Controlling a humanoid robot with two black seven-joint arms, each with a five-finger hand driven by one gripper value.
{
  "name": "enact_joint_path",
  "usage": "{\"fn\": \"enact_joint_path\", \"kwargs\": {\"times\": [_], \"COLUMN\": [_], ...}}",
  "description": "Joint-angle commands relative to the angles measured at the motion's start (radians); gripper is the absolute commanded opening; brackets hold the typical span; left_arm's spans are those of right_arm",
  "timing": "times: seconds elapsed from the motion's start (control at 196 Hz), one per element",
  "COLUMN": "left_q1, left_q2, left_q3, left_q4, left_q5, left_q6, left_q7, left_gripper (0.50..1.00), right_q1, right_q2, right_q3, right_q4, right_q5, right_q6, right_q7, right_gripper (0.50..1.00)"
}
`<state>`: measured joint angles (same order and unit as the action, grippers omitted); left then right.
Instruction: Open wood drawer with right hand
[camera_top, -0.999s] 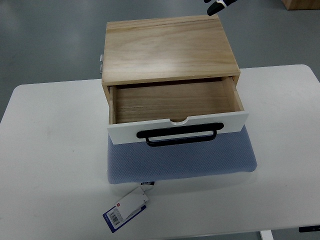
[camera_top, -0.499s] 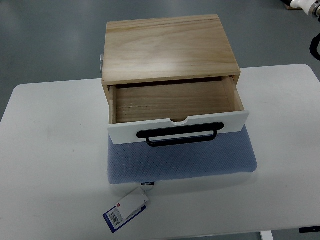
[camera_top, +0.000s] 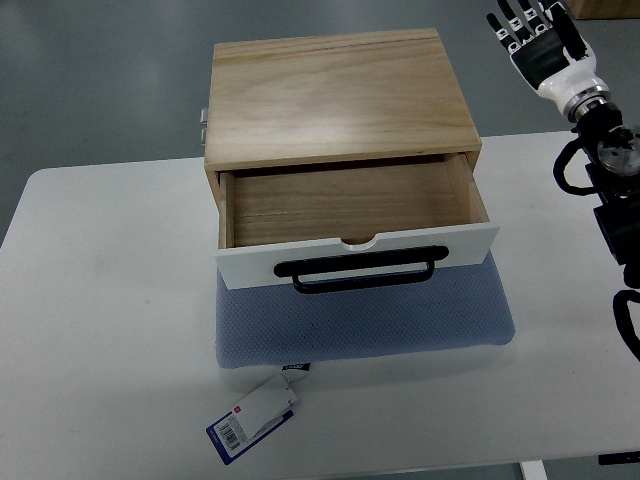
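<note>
Already pulled out, wood drawer (camera_top: 350, 205) (probably light, rigid); best grasped by black handle (camera_top: 357, 269) at 6 o'clock; right hand (camera_top: 540, 42) at 2 o'clock, fingers spread, empty.

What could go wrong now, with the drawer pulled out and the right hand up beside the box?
1. The open drawer overhangs the blue pad; a further pull on the black handle might bring it out of the wooden box.
2. The right hand, fingers spread, hangs near the box's back corner; swinging inward, the arm might knock it.
</note>
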<state>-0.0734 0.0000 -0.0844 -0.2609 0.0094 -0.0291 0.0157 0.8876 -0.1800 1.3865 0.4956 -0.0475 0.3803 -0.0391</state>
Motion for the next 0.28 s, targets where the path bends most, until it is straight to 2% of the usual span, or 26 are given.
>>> {"fn": "enact_joint_path", "kwargs": {"times": [0.0, 0.275], "left_q1": [0.000, 0.001], "left_q2": [0.000, 0.000], "left_q3": [0.000, 0.000], "left_q4": [0.000, -0.001], "left_q5": [0.000, 0.000], "left_q6": [0.000, 0.000], "left_q7": [0.000, 0.035], "left_gripper": [1.000, 1.000], "right_q1": [-0.009, -0.025], "right_q2": [0.004, 0.014], "right_q3": [0.000, 0.000], "right_q4": [0.000, 0.000], "right_q5": [0.000, 0.000], "right_q6": [0.009, 0.028], "right_q7": [0.007, 0.013], "right_gripper": [0.946, 0.946]}}
